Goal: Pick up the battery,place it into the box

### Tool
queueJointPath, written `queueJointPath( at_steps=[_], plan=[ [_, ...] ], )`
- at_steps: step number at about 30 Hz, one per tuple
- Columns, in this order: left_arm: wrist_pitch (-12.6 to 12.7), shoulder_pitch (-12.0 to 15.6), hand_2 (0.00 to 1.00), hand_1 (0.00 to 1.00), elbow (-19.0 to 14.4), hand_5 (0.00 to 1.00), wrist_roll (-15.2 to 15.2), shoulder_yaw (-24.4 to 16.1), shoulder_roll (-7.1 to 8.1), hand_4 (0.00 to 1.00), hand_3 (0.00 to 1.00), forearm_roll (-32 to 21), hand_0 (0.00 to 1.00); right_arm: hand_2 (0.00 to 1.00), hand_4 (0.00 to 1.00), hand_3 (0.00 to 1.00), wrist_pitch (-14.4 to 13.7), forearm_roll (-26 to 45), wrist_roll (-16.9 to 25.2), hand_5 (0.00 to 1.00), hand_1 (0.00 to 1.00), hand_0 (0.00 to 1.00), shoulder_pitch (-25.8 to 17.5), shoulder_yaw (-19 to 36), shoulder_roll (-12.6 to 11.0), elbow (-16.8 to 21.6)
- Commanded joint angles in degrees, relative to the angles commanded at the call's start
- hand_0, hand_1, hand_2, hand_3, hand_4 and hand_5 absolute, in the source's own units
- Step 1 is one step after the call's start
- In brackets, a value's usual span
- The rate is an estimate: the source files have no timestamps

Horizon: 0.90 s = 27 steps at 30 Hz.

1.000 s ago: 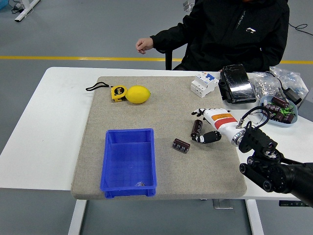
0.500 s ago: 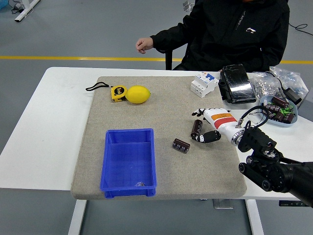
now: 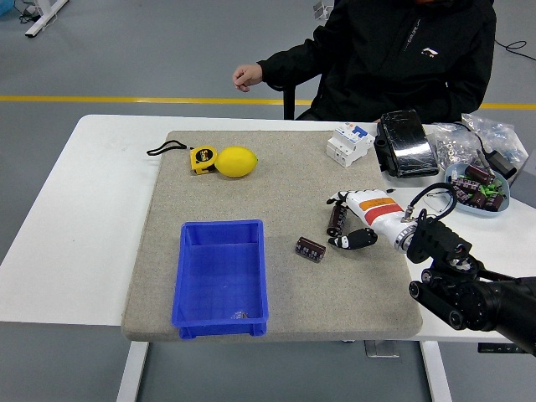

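— What is the hand doing?
— I'm seeing my right hand (image 3: 350, 219) curling its fingers around an upright battery (image 3: 337, 219) on the grey mat (image 3: 285, 180).
— Anything crowding it?
— A second battery (image 3: 310, 249) is lying just left of the thumb, between the hand and the blue box (image 3: 221, 278). A circuit breaker (image 3: 349, 143) is sitting behind.
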Motion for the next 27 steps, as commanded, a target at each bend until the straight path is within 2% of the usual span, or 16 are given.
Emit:
queueJointPath(
  at_steps=[1, 18, 19, 27],
  plan=[
    [0.0, 0.0, 0.754, 0.760, 0.0, 0.588, 0.0, -0.1, -0.01, 0.659, 0.604, 0.1, 0.773, 0.769, 0.906, 0.776, 0.0, -0.1, 0.0, 0.304, 0.709, 0.652, 0.0, 0.0, 0.0, 0.0],
    [-0.2, -0.2, 0.753, 0.760, -0.1, 0.586, 0.1, -0.1, 0.02, 0.658, 0.604, 0.5, 0.772, 0.755, 0.895, 0.758, -1.6, 0.1, 0.9, 0.305, 0.697, 0.629, 0.2, -0.4, -0.1, -0.2],
    [-0.2, -0.2, 0.753, 0.760, -0.1, 0.586, 0.1, -0.1, 0.01, 0.658, 0.604, 0.5, 0.772, 0.714, 0.875, 0.705, -1.7, 0.1, 1.0, 0.311, 0.645, 0.540, 0.3, -0.5, 0.0, -0.3],
    [-0.3, -0.4, 0.754, 0.759, -0.1, 0.586, 0.1, 0.0, -0.04, 0.659, 0.604, 0.7, 0.772, 0.708, 0.866, 0.688, -2.0, 0.2, 1.3, 0.309, 0.645, 0.530, 0.5, -1.5, 0.4, -0.8]
  ],
)
